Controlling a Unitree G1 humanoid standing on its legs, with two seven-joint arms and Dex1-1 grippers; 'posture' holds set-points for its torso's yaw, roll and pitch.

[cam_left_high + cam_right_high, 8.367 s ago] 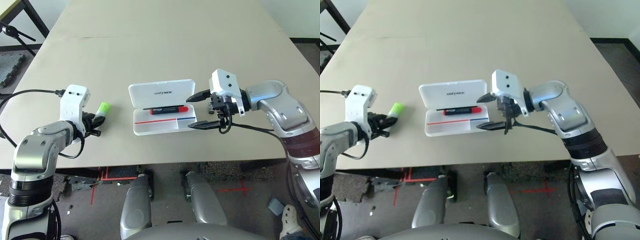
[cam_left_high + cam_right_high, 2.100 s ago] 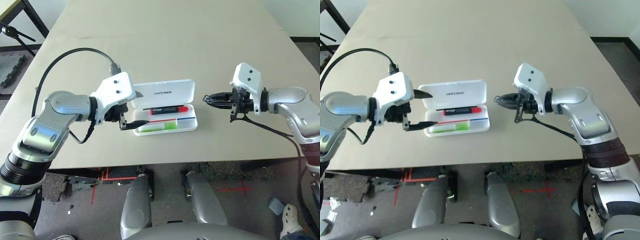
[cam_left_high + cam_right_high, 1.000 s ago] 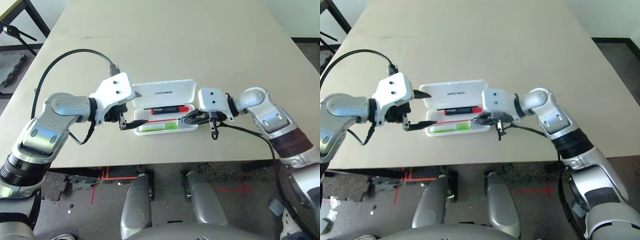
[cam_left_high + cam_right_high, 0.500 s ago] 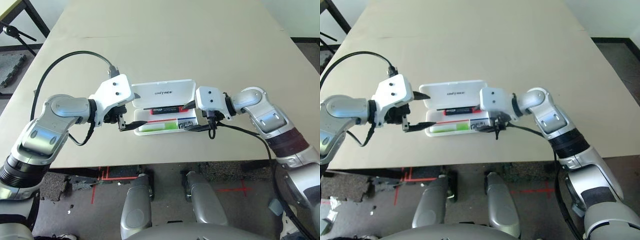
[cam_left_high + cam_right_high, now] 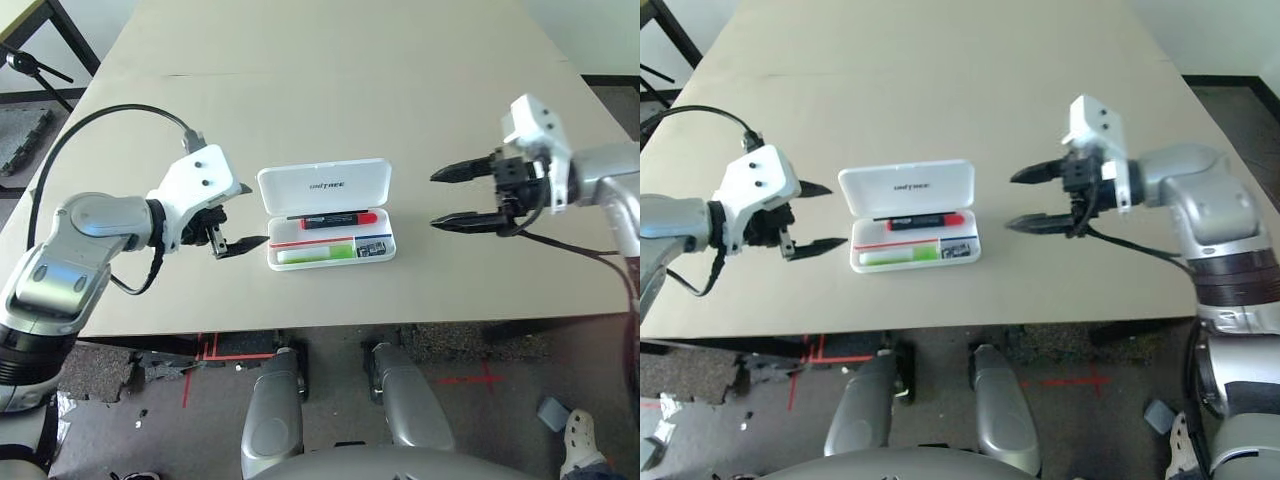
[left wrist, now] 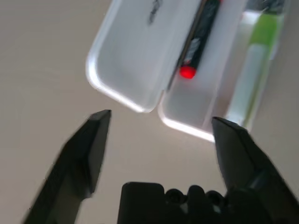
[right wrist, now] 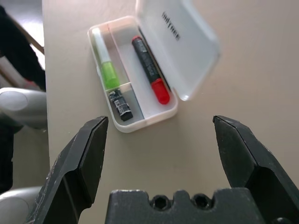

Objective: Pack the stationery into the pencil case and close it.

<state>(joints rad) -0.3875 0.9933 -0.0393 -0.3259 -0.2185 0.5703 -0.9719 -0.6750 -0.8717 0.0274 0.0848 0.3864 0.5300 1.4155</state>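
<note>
The white pencil case [image 5: 290,192] lies open at the table's middle, lid folded back away from me. In its base lie the black marker with red cap [image 5: 338,219], the white highlighter with lime-green cap [image 5: 315,254] and a tiny black-and-silver cylinder [image 5: 372,249] in the small compartment on the right. My left gripper [image 5: 250,215] hovers open just left of the case, holding nothing. My right gripper [image 5: 433,200] is open and empty a short way right of the case. The right wrist view shows all three items: marker [image 7: 149,70], highlighter [image 7: 105,60], cylinder [image 7: 120,105].
The beige table [image 5: 330,90] stretches far behind the case. Its front edge [image 5: 330,325] runs close below the case. A black cable [image 5: 110,115] loops from my left wrist over the table's left side.
My right gripper has pulled back to the right, leaving the small cylinder in the case. My left gripper has drawn back left, off the case's edge.
</note>
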